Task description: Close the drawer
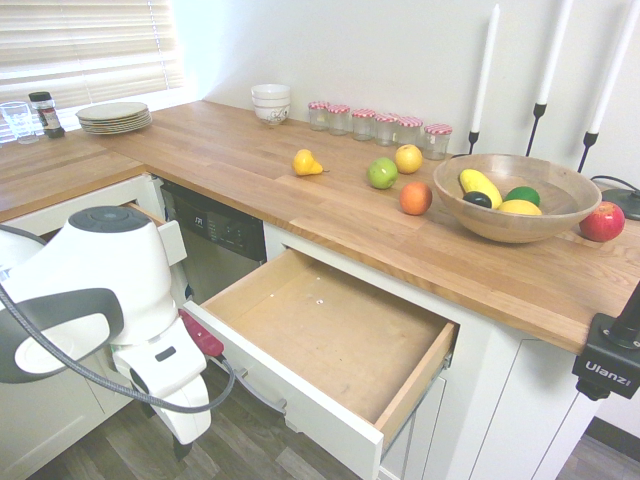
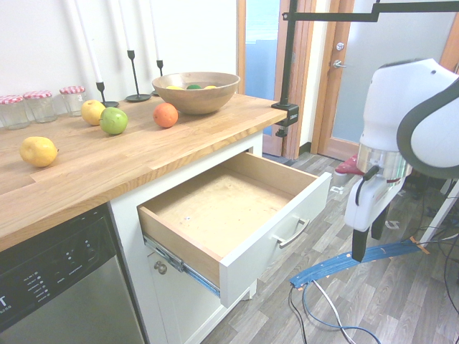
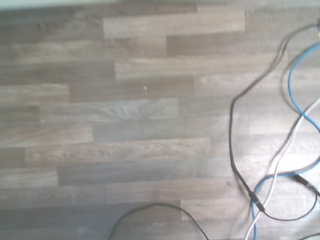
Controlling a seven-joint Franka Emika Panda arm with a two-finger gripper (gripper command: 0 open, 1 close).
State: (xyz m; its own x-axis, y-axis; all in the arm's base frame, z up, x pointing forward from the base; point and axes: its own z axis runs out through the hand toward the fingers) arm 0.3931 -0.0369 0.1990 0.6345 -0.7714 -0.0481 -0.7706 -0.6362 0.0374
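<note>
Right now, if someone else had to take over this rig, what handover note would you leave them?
Gripper: hangs pointing down at the floor in front of the cabinets, holding nothing, clear of the drawer; fingers open.
Drawer: pulled far out under the wooden counter, empty, bar handle untouched.
Done: nothing yet.
Left: bring the gripper to the white front panel and push it flush.

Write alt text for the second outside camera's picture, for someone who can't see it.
A wide white drawer with a silver handle stands pulled out and empty under a wooden counter, while a white robot arm's gripper hangs over the floor in front of it, touching nothing. On the counter sit loose fruit, a wooden bowl, jars and candlesticks.
</note>
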